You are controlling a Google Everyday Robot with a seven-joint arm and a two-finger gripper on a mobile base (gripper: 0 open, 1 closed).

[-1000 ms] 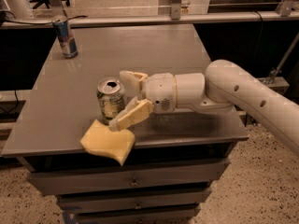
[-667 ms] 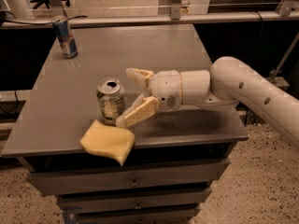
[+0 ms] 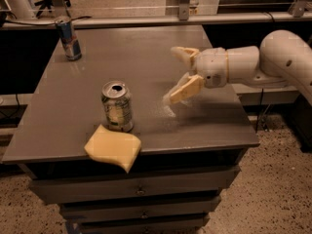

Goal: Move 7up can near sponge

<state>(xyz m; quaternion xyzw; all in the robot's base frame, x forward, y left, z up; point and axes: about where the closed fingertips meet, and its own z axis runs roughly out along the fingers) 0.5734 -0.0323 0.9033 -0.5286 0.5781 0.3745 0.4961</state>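
the can (image 3: 117, 106) stands upright at lower left, just behind the sponge (image 3: 113, 147), which overhangs the table (image 3: 146, 48) edge. the hand (image 3: 181, 74), right of centre, is spread apart and empty. any sweep toward the can could topple it.

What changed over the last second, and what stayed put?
The tool, earlier open around the 7up can, has withdrawn to the right and now hangs open over the table, clear of the can. The 7up can stays upright by the sponge; sponge and blue can at the far corner are unmoved.
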